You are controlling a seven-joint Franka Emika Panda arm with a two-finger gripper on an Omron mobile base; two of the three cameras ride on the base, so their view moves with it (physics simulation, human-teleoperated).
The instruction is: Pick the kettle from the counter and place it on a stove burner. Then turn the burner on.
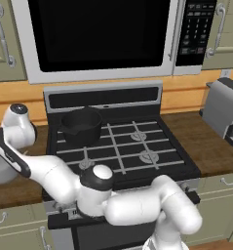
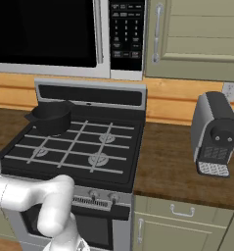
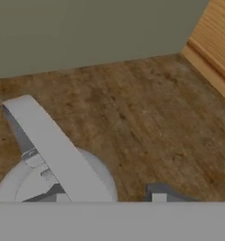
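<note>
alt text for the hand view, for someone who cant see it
Close view down onto the kettle, its pale arched handle running diagonally across the round grey lid, on the wood-grain counter. One dark fingertip rises to its right; a grey wall and wooden trim lie beyond.

text: none legible | microwave (image 2: 50,37) control panel (image 2: 126,34): rows of small pale key marks right of the microwave door; too small and blurred to read | stove (image 2: 79,142) front, below the microwave: no readable marks | coffee machine (image 2: 215,133), right of the stove: no brand visible
</note>
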